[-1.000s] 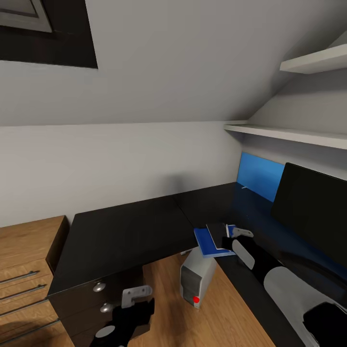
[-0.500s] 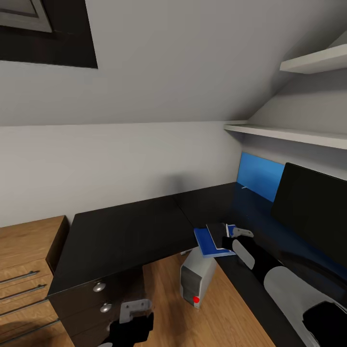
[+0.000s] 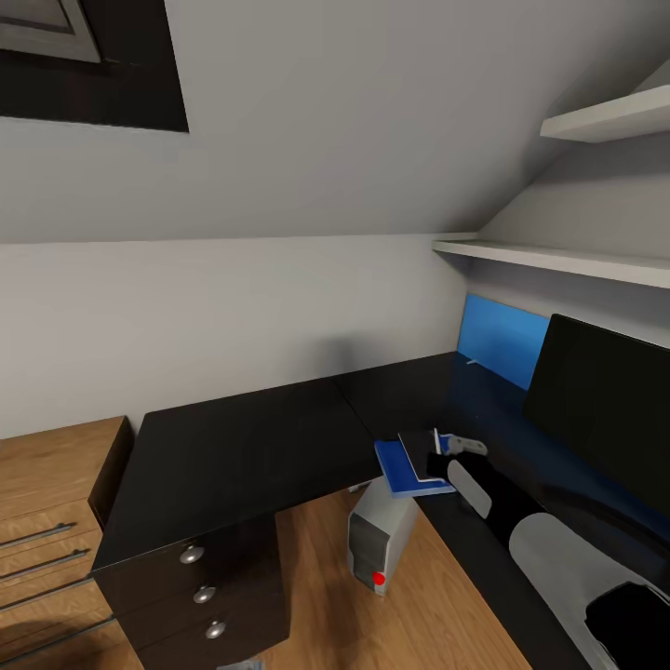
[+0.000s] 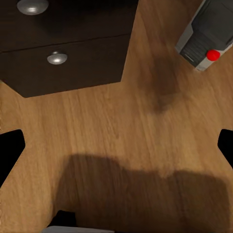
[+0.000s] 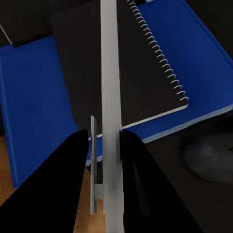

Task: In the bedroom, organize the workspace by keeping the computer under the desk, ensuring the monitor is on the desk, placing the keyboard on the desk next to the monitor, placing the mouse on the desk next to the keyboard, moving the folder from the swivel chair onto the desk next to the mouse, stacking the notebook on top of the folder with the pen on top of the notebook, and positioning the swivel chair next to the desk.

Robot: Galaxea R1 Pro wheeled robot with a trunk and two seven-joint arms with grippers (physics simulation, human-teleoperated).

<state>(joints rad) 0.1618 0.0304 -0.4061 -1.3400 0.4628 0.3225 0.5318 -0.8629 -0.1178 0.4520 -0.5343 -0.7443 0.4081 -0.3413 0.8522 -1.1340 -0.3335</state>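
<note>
The right gripper (image 5: 107,140) pinches the pen (image 5: 110,68) — light, stiff, slick, best held mid-shaft — over the notebook (image 5: 77,73) on the folder (image 5: 34,107), at the monitor's (image 3: 605,409) nine o'clock.

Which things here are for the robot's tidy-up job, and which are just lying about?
For the job:
desk
monitor
computer, on the floor by the desk
blue folder
spiral notebook, lying on the folder

Just there:
wall shelves
wooden drawer chest
blue wall panel
skylight
</note>
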